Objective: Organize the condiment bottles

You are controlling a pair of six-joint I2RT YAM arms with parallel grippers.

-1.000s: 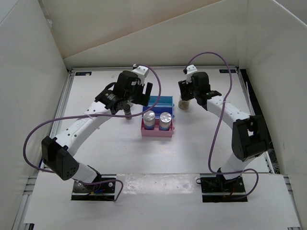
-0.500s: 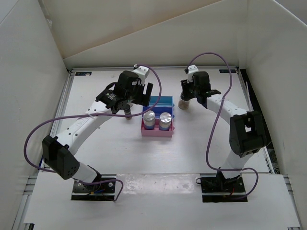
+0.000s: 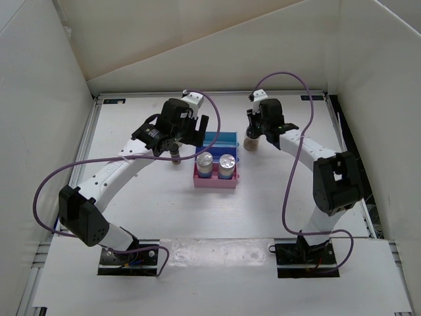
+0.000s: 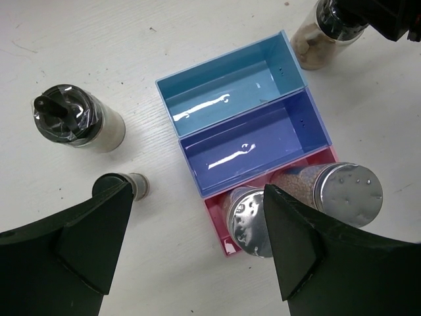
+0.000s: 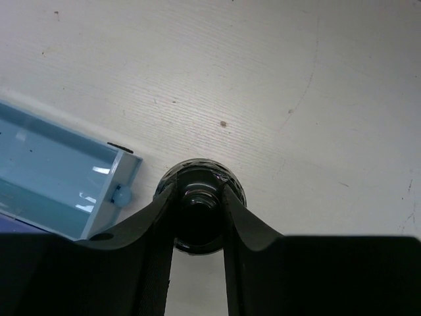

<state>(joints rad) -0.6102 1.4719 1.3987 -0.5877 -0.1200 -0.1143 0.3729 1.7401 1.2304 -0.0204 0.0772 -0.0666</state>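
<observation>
Seemingly the right gripper (image 5: 197,205) pinches one black-capped bottle (image 5: 198,167).

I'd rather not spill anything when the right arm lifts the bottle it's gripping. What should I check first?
1. The right gripper is shut on the black-capped bottle: ok.
2. That grip will hold through a lift: cannot tell.
3. The light-blue compartment is free: ok.
4. The dark-blue compartment is free: ok.
5. The silver-topped bottles stand upright in the pink compartment: ok.
6. The left gripper is open, holding nothing: ok.
</observation>
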